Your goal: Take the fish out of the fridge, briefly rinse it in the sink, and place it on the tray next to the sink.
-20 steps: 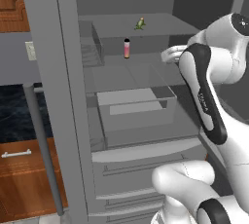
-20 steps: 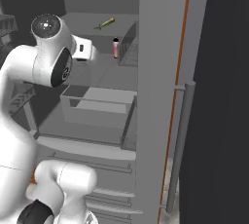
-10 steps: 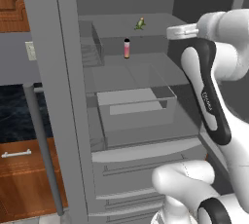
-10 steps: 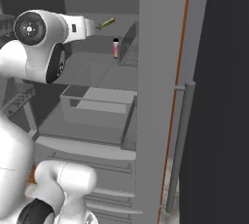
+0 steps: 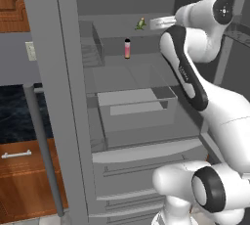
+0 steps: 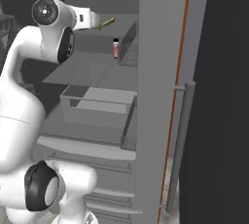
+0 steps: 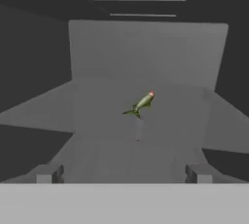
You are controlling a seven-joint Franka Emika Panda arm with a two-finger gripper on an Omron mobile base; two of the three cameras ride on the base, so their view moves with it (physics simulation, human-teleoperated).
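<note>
The fridge (image 5: pixel 49 72) (image 6: pixel 155 96) stands open. The small olive-green fish (image 5: pixel 141 23) (image 6: pixel 107 22) (image 7: pixel 141 104) lies on its upper shelf, towards the back. My gripper (image 5: pixel 153 22) (image 6: pixel 93 21) (image 7: pixel 124 174) hovers at that shelf's height, just in front of the fish and pointing at it. It is open, with nothing between its fingertips (image 7: pixel 48 173). In the hand view the fish lies straight ahead, a little beyond the tips.
A pink bottle with a black cap (image 5: pixel 127 49) (image 6: pixel 115 47) stands on the shelf below the fish. Lower down, a grey drawer (image 5: pixel 136 106) (image 6: pixel 97 106) is pulled out. A wire rack (image 5: pixel 90 53) hangs on the inner side, and the long bar handle (image 6: pixel 182 145) runs down the door.
My arm has lifted and swung inwards, from the pink bottle's shelf level up to the top shelf. The hand now faces the fish. The gripper has stayed open.
</note>
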